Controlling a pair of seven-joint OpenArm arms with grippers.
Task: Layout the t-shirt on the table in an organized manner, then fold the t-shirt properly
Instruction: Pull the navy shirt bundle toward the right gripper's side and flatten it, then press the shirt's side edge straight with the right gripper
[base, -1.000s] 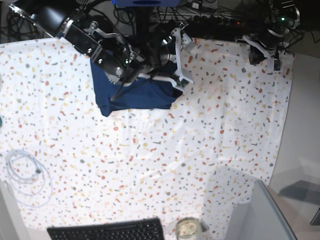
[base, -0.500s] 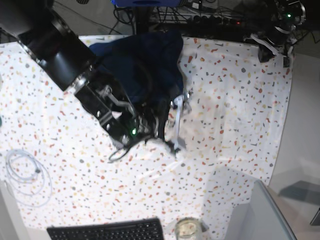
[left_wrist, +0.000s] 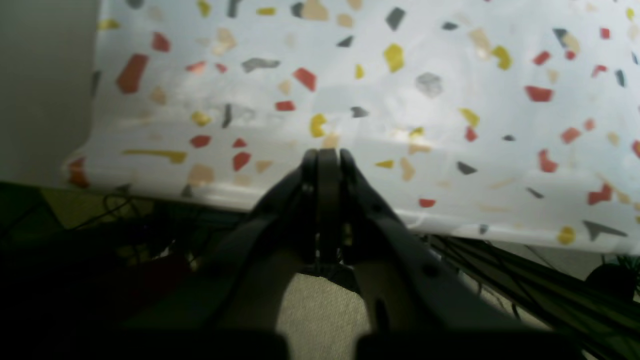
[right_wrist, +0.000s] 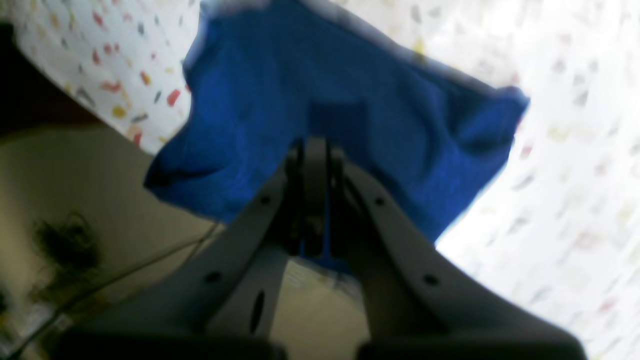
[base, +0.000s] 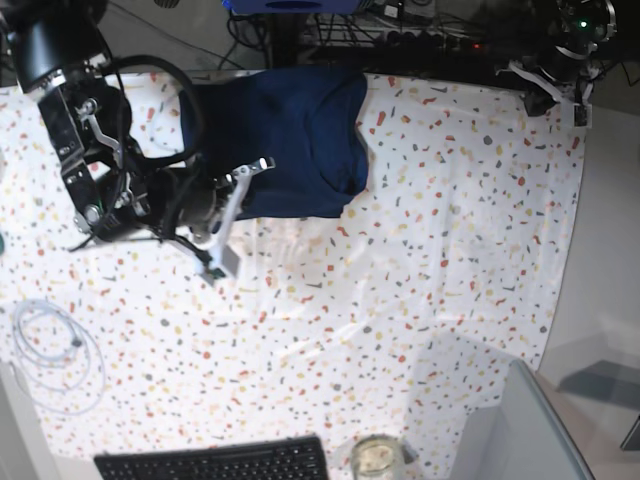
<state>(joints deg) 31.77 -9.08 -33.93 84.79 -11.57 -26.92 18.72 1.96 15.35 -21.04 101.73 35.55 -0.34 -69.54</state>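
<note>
t-shirt (base: 285, 140): lies bunched at the far edge of the table (base: 450, 250)
right gripper (right_wrist: 315, 150): clenched, empty
left gripper (left_wrist: 322, 157): clenched, empty
glass jar (base: 377, 458): contents unclear

I see the table (base: 430, 250) covered edge to edge by a white cloth flecked with red, yellow, grey and black. The t-shirt (base: 290, 140) lies on it at the far side, left of centre, partly spread. A coiled white cable (base: 55, 350) rests near the left edge. At the near edge sit a black keyboard (base: 215, 462) and, just right of it, a glass jar (base: 378, 458).
</note>
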